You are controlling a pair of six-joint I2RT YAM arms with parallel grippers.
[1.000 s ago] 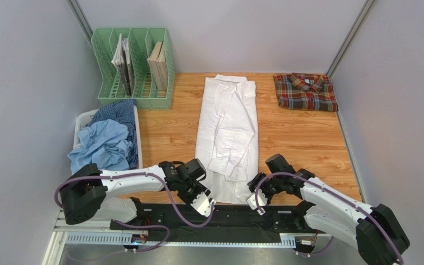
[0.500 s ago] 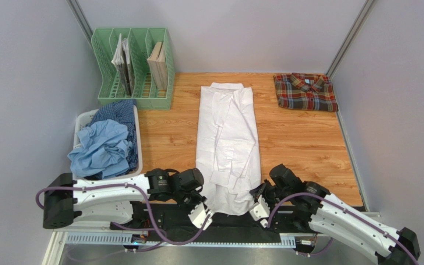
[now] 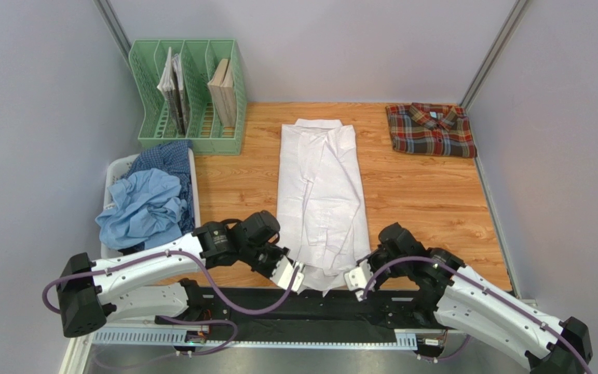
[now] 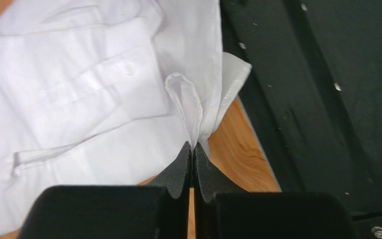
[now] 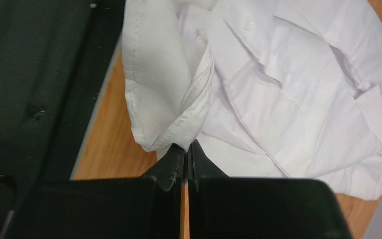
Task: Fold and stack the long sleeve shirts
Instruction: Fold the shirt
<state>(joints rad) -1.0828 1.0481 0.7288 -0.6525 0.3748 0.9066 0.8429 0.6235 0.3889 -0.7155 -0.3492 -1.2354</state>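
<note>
1. Now, both my arms reach low over the near edge of the desk [image 3: 427, 202], elbows bent and wrists turned inward toward each other at the hem of the white shirt [image 3: 322, 195].
2. My left pincer [image 4: 193, 145] is clenched on a pinched-up fold at the hem's left corner, with cloth pressed between its fingers.
3. My right pincer [image 5: 186, 145] is clenched the same way on a bunched fold at the right corner.
4. That shirt lies lengthwise down the middle of the desk, collar at the far end and sleeves folded onto its front.
5. A plaid shirt [image 3: 431, 130] sits folded at the far right corner, well apart.
6. A light blue shirt [image 3: 144, 209] and a dark blue checked shirt [image 3: 171, 156] lie heaped in the white basket [image 3: 115, 173] on the left.
</note>
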